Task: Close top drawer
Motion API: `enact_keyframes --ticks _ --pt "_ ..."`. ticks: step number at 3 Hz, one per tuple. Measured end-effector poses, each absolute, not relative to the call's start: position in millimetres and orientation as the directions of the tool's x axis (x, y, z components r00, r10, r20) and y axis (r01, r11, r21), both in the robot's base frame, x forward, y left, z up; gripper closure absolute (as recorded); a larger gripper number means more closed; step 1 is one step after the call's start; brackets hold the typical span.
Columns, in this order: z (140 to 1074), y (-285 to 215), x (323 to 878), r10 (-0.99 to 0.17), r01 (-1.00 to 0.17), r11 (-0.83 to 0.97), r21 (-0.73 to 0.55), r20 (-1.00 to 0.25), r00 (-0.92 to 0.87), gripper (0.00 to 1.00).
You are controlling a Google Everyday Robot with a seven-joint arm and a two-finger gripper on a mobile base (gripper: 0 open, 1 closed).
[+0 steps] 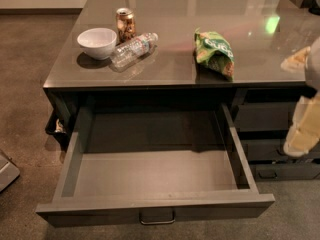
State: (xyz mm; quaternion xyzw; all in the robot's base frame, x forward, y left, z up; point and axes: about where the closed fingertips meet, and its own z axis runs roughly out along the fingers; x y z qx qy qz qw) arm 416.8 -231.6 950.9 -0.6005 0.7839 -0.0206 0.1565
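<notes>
The top drawer [155, 176] is pulled far out of the dark cabinet, towards the camera. It is wide and shallow, with a plain dark inside that holds nothing. Its flat front [100, 214] runs along the bottom of the view, with a small metal bail handle [157, 218] at its centre. My gripper [302, 129] shows as pale cream parts at the right edge. It hangs beside the drawer's right wall, in front of the slimmer drawers, and touches nothing that I can see.
On the glossy tabletop [175, 69] stand a white bowl [97, 42], a can [125, 24], a lying plastic bottle [133, 49] and a green snack bag [215, 52]. Slimmer closed drawers [260, 116] stack at the right. A grey object [6, 170] lies on the floor at left.
</notes>
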Motion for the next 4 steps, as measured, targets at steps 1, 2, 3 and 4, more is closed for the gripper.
enact_keyframes --ticks 1,2,3,4 --pt "921.6 -243.3 389.1 -0.942 -0.944 0.287 -0.162 -0.225 -0.247 0.00" --pt "892.9 -250.3 356.5 -0.938 -0.952 0.289 -0.098 -0.229 -0.261 0.00" --pt "866.1 -249.6 330.2 -0.935 -0.960 0.278 -0.040 -0.243 -0.260 0.00" --pt "828.5 -237.3 315.7 -0.935 -0.972 0.235 0.009 -0.271 -0.228 0.00"
